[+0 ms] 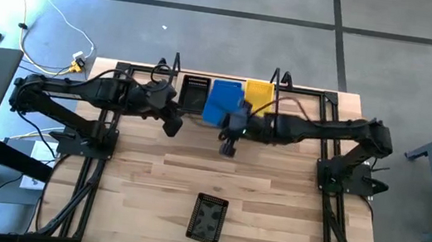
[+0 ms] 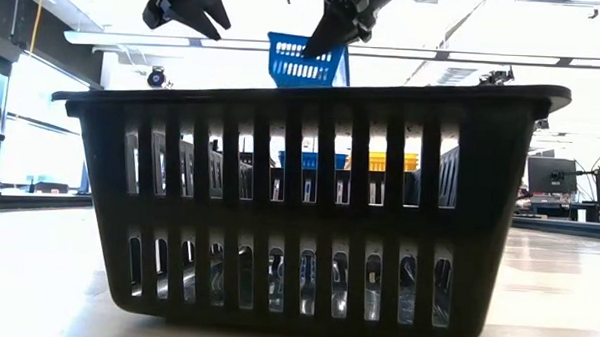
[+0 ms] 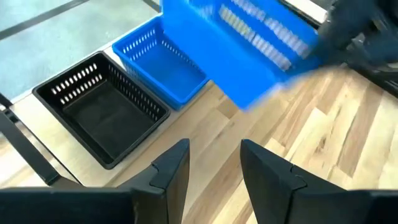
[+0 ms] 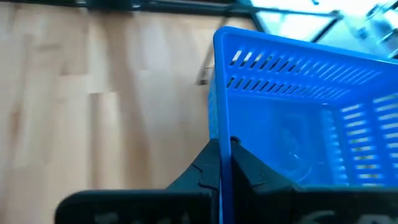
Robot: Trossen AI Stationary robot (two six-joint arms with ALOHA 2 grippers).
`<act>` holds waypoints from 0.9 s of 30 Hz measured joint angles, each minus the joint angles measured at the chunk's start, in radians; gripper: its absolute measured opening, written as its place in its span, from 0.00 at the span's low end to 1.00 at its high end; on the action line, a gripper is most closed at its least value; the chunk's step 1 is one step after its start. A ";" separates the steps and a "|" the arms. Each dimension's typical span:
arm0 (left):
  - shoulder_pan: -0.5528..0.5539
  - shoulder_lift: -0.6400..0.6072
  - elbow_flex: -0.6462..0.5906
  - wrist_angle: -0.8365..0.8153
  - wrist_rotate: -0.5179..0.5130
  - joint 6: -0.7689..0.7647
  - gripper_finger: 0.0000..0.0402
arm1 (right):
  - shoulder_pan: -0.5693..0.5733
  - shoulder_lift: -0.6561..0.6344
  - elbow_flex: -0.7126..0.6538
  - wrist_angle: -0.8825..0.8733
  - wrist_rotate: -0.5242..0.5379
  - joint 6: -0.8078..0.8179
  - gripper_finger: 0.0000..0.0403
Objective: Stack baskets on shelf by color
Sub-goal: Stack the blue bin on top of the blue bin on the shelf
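Observation:
Three baskets stand side by side on the shelf [image 3: 68,173] at the table's far edge: black [image 1: 194,93], blue [image 3: 160,62] and yellow [image 1: 258,96]. Another blue basket [image 4: 298,106] hangs tilted in the air just in front of them, with my right gripper [image 4: 225,155] shut on it. My left gripper [image 1: 172,126] stands open to its left, above the table, with nothing between its fingers [image 3: 214,168]. A further black basket [image 1: 207,218] rests on its bottom near the table's front edge. My right gripper pinches one side wall of the blue basket at its rim [image 4: 224,140], one finger inside the basket and one outside. The fingers come slanting down from the table's right side. The basket is lifted clear of the table and tilted [image 2: 307,59].
The front black basket fills most of the low view [image 2: 309,199]. Upright black rods [image 1: 175,61] stand at the shelf's ends. Bare wooden tabletop [image 1: 273,195] lies between the shelf and the front basket.

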 joint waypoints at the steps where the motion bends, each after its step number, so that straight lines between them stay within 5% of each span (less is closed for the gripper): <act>1: -0.001 -0.005 0.000 0.000 0.000 0.006 0.33 | -0.018 -0.011 0.000 0.000 0.000 -0.034 0.00; 14: -0.021 -0.022 0.000 -0.002 0.043 0.007 0.33 | -0.272 -0.039 -0.039 -0.005 -0.196 -0.339 0.00; 27: -0.020 -0.020 -0.001 -0.002 0.043 0.006 0.33 | -0.314 0.040 -0.102 0.080 -0.296 -0.422 0.00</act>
